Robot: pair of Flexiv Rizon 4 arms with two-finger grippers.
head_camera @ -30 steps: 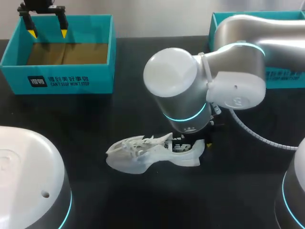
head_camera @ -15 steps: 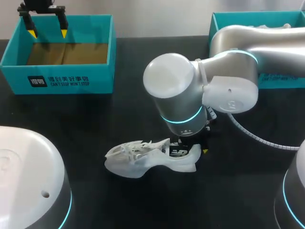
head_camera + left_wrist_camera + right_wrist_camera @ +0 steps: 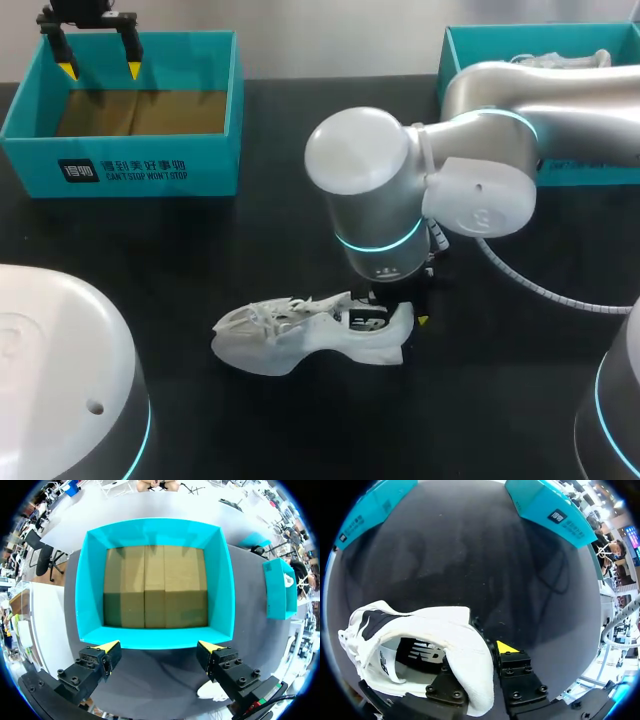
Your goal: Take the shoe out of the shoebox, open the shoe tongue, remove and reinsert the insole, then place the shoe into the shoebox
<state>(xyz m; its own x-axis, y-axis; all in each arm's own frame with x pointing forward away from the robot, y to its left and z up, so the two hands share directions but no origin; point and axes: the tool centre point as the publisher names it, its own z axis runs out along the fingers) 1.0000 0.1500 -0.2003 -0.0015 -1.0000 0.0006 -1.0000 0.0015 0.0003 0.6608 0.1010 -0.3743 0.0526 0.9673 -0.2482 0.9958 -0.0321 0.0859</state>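
Observation:
A white shoe [image 3: 300, 335] lies on the black table in the front middle, toe to the left. My right gripper [image 3: 400, 318] is at its heel, mostly hidden under the arm. In the right wrist view the heel wall of the shoe [image 3: 420, 635] sits between the fingers, one inside the shoe and the yellow-tipped one [image 3: 506, 647] outside; my right gripper [image 3: 477, 655] is shut on it. The teal shoebox [image 3: 130, 165] at the back left is open, with only its brown floor showing. My left gripper [image 3: 100, 70] hangs open above its far side, and in the left wrist view [image 3: 160, 647] over one wall of the box [image 3: 222, 580].
A second teal box [image 3: 600, 165] stands at the back right with another white shoe [image 3: 560, 60] in it. The white arm bases [image 3: 60, 380] fill the front corners. A grey cable [image 3: 530, 285] loops over the table beside the right arm.
My right arm has carried the shoe's heel a little to the left and toward the front, and the shoe shifted with it. The left arm has not moved.

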